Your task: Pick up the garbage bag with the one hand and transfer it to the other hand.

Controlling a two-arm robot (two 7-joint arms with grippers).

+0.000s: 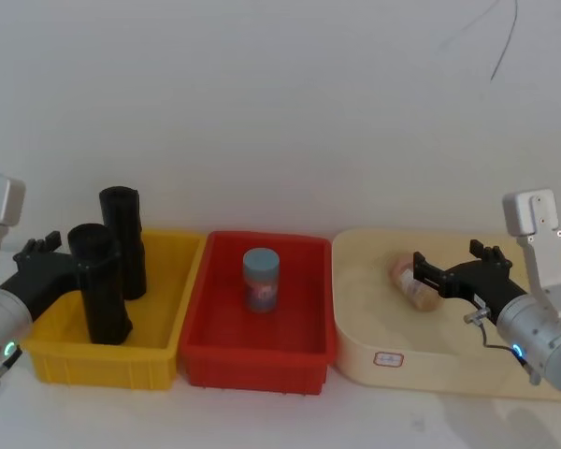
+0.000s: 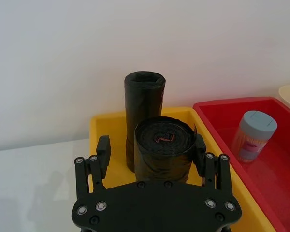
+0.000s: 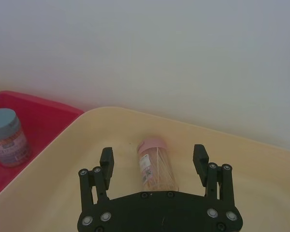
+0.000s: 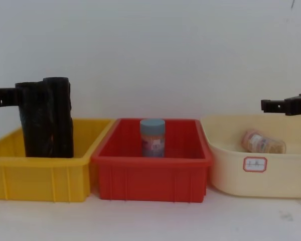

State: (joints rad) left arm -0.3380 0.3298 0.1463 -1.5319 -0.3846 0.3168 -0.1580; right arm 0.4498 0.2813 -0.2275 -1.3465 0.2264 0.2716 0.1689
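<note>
The left pincer (image 2: 152, 147), fingers spread, straddles the tall matte-black roll of garbage bags (image 1: 100, 285) standing in the yellow plastic bin (image 1: 159, 360). A twin black roll (image 1: 123, 238) stands just beyond the pincer and could topple if clipped. The right pincer (image 3: 153, 157), also spread, hovers over a cream tub (image 1: 449, 369).

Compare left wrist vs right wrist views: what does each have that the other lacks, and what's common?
Left wrist: the left gripper, open, straddling the garbage bag, with a second black roll behind it in the yellow bin. Right wrist: the right gripper, open over a pink-capped jar lying in the cream tray. Shared: the red bin with the blue-lidded jar standing in it.
</note>
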